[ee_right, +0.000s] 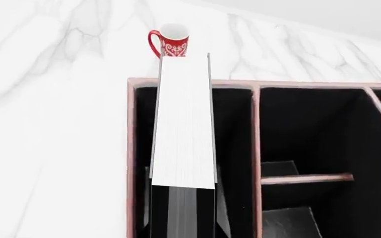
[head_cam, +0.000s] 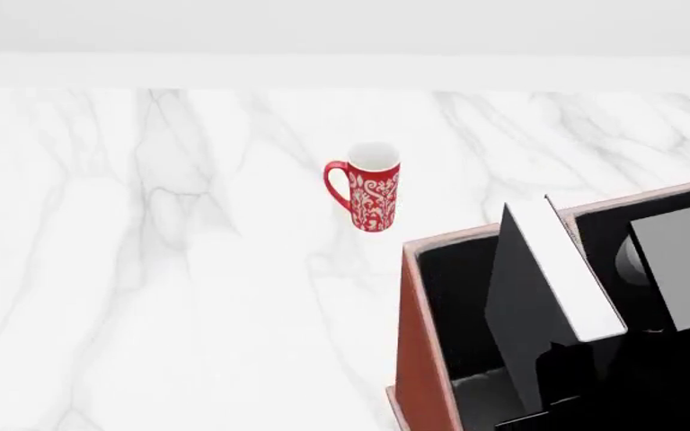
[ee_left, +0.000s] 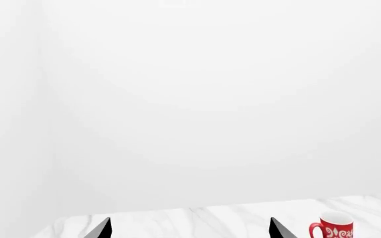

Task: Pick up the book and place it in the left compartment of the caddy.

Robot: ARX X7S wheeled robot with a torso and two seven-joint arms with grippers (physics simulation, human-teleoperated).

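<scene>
The book [head_cam: 549,287], with black covers and white page edges, stands tilted in the left compartment [head_cam: 453,296] of the reddish-brown caddy [head_cam: 408,341]. Its upper part rises above the rim. In the right wrist view the book [ee_right: 184,124] runs lengthwise over the long left compartment [ee_right: 233,129], and my right gripper [ee_right: 182,218] is shut on its near end. A grey plate of the right arm [head_cam: 681,269] hangs over the caddy's other sections. My left gripper [ee_left: 189,230] is open, holds nothing, and is out of the head view.
A red patterned mug [head_cam: 369,193] stands upright on the white marble table [head_cam: 141,269], beyond the caddy's far left corner; it also shows as the mug [ee_left: 333,229] and the mug [ee_right: 172,42]. Smaller divided sections [ee_right: 309,148] fill the caddy's right side.
</scene>
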